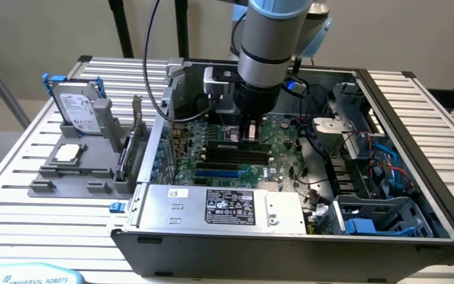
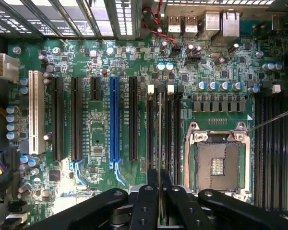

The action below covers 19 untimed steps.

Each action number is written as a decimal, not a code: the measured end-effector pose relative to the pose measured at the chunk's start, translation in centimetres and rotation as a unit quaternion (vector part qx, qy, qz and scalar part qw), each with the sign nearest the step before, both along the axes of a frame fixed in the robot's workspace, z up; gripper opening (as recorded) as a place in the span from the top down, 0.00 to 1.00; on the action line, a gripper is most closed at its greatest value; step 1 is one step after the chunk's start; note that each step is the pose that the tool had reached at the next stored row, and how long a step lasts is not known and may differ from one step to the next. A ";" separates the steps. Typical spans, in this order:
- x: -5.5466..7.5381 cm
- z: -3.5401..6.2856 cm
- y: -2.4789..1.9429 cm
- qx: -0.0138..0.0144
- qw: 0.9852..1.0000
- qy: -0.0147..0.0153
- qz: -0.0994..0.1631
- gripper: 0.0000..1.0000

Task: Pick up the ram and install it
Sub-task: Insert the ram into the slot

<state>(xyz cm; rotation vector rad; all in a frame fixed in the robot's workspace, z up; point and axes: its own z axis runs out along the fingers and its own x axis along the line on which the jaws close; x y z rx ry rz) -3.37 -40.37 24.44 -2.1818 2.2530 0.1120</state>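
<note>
My gripper (image 1: 249, 131) reaches down into the open computer case (image 1: 416, 154), just above the motherboard (image 1: 211, 148). It is shut on the ram (image 2: 159, 134), which the wrist view shows edge-on as a thin pale strip between the two black fingers (image 2: 146, 199). The strip runs along one of the black memory slots (image 2: 169, 139) with white end clips, beside the processor socket (image 2: 218, 163). In the exterior view the ram (image 1: 240, 145) lies low at the fingertips, over the row of black slots (image 1: 231, 157). Whether it touches the slot is hard to tell.
A silver hard drive (image 1: 81, 106) and a green expansion card (image 1: 136, 142) stand in a grey holder (image 1: 69, 177) at the exterior view's left, outside the case. The power supply (image 1: 219, 204) sits in front of the motherboard. Blue and red cables (image 1: 385, 168) fill the case's right side.
</note>
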 end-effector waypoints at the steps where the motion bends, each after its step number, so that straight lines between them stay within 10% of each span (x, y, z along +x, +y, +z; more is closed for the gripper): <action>1: 0.0 -0.19 0.00 0.000 1.000 0.000 0.000 0.87; 19: 0.0 -1.12 -0.03 -0.002 1.000 0.000 0.003 0.87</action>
